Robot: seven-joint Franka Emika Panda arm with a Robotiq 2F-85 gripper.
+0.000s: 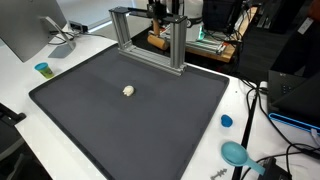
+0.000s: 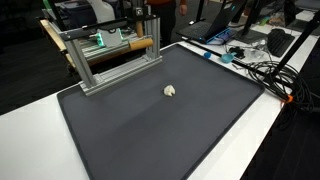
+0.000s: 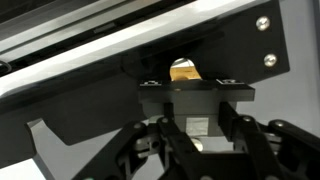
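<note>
Arm [image 1: 165, 10] is at far edge of table [image 1: 15, 88], just behind metal frame [image 1: 150, 38] w/ wooden rod [image 2: 128, 46] across it. Wrist view: fingers [image 3: 237, 138] near a frame bar, tan piece showing thru the gap. They're apart. Small white object [image 1: 128, 91] lies mid black mat [image 1: 150, 125], well apart from frame. Blue cup [image 1: 42, 69] sits near mat corner.

One black mat [image 1: 150, 125] fills the picture's middle, with one small white lump [image 1: 128, 91] on it. One metal frame [image 1: 150, 57] stands upper centre. One blue cap [image 1: 226, 121] lies right, one teal cup [image 1: 42, 69] left.
</note>
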